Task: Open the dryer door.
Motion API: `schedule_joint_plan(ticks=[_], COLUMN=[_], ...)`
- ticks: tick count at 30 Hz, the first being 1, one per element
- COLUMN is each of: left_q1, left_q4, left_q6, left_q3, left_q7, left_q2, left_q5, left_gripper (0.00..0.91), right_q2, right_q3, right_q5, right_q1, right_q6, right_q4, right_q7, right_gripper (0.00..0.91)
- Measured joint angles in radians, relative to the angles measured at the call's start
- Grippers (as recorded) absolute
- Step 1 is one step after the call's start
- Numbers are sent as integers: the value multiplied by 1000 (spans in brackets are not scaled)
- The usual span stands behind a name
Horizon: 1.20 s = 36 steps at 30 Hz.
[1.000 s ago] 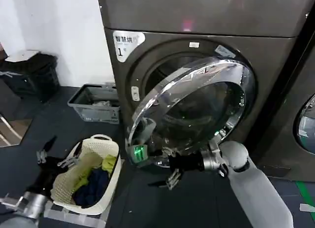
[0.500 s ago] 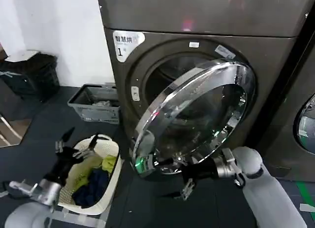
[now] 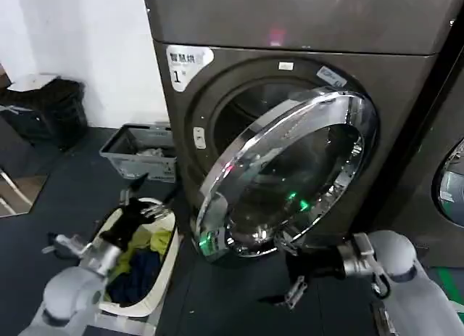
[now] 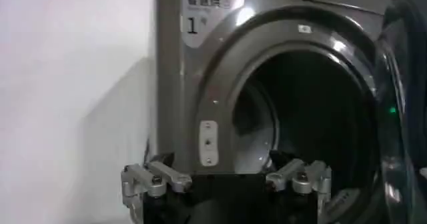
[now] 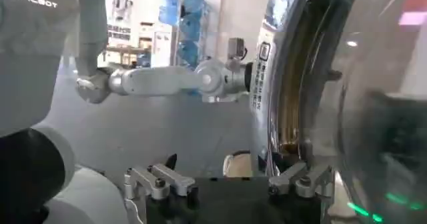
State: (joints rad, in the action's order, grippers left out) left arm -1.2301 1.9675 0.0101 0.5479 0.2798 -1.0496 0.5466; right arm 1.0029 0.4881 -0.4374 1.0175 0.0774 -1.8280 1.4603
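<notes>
Dryer (image 3: 406, 82) drum mouth exposed; dryer door (image 3: 290, 176) swung wider than a second ago, roughly half open. Right gripper (image 3: 293, 274) open, now off rim, below door. Left gripper (image 3: 138, 209) open, raised toward machine.

The dryer (image 3: 304, 96) is a dark grey-brown front loader with a white "1" sticker at its upper left corner. Its round, chrome-rimmed door (image 3: 286, 176) with dark glass stands partly open, hinged at the right, drum mouth showing behind
</notes>
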Motion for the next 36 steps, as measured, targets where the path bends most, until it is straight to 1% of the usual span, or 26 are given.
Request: schedule_joint_plan(ticks=[3, 7, 9, 13, 17, 22, 26, 30, 33, 36], left_q1=[35, 73, 87, 109, 125, 126, 121, 117, 117, 118], left_q4=[-21, -30, -37, -48, -49, -35, -14, 0, 7, 17], left_q6=[-1, -13, -15, -16, -23, -26, -38, -40, -37, -35], left_q3=[-42, -100, -129, -169, -200, -226, -242, -264, -281, -301], left_q7=[3, 28, 47, 62, 90, 116, 145, 176, 191, 196], left_q2=[4, 10, 15, 19, 32, 47, 65, 80, 92, 103], left_q5=[9, 26, 26, 40, 54, 72, 97, 103, 109, 119], left_gripper=[907, 907, 907, 907, 907, 907, 907, 907, 907, 907], right_q2=[2, 3, 6, 22, 56, 82, 88, 105, 119, 133], right_q3=[78, 185, 235, 322, 417, 530, 612, 686, 739, 793], right_q5=[-10, -16, 13, 68, 72, 84, 74, 67, 41, -7], right_q1=[52, 117, 148, 198, 237, 245, 255, 271, 283, 298], right_q6=[0, -2, -13, -19, -16, -29, -29, -26, -8, 18], right_q4=[-5, -9, -20, -46, -48, -13, 6, 1, -9, -24], right_q7=[0, -1, -1, -1, -12, -70, -88, -125, -175, -258], right_gripper=[907, 907, 907, 907, 907, 907, 907, 907, 907, 907])
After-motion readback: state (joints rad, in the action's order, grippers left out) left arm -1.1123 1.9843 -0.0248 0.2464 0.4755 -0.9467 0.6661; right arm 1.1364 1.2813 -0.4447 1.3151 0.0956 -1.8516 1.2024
